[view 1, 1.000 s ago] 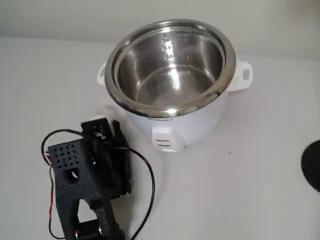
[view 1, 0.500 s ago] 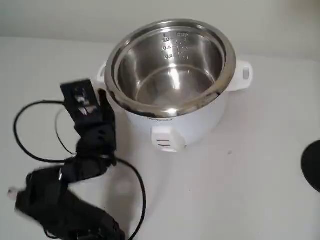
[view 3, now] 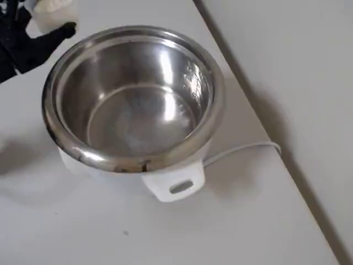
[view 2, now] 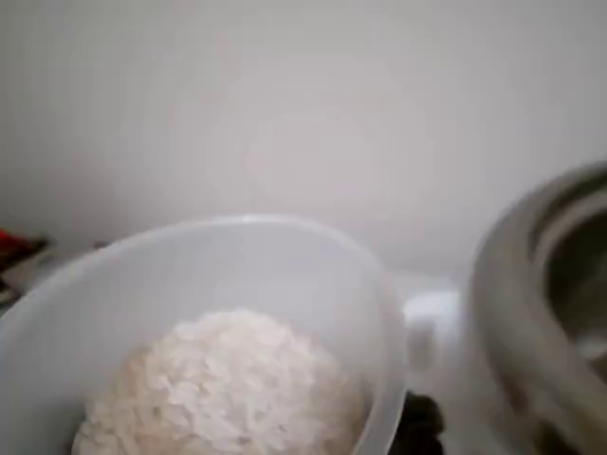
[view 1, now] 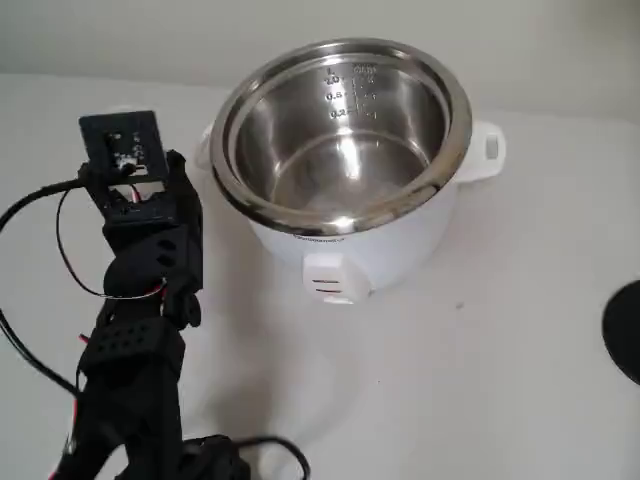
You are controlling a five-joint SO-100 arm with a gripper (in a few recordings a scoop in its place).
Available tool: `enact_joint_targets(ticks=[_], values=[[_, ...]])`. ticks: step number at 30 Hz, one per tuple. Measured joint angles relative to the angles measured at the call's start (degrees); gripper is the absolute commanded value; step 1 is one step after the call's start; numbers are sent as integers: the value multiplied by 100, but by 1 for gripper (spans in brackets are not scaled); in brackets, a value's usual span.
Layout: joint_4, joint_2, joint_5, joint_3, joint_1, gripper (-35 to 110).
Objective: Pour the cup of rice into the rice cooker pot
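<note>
The cup (view 2: 251, 270), a translucent whitish plastic one, is upright in the wrist view with a mound of white rice (view 2: 223, 389) inside. The steel rim of the rice cooker pot (view 2: 526, 303) shows just to its right. Seen from overhead, my gripper (view 3: 41, 19) is shut on the cup (view 3: 52, 12) beside the upper-left rim of the pot (view 3: 132, 94), which has no rice in it. In the fixed view my black arm (view 1: 140, 230) stands left of the pot (view 1: 340, 120) and holds the cup.
The pot sits in a white cooker body (view 1: 350, 250) with side handles. A white cord (view 3: 242, 149) runs from it toward the table's right edge. A black round object (view 1: 625, 330) lies at the right edge. Black and red wires (view 1: 65, 250) loop around the arm.
The arm has swung from the table's front left up and back to the cooker's left side, carrying the cup close to the pot's rim.
</note>
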Motion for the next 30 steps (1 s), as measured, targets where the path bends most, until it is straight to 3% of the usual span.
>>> enact_joint_targets(ticks=[12, 20, 30], values=[[2417, -501, 1380, -2865, 993, 21], [3401, -1310, 2435, -3990, 1424, 21], [4720, -2725, 4772, -5774, 1723, 21]])
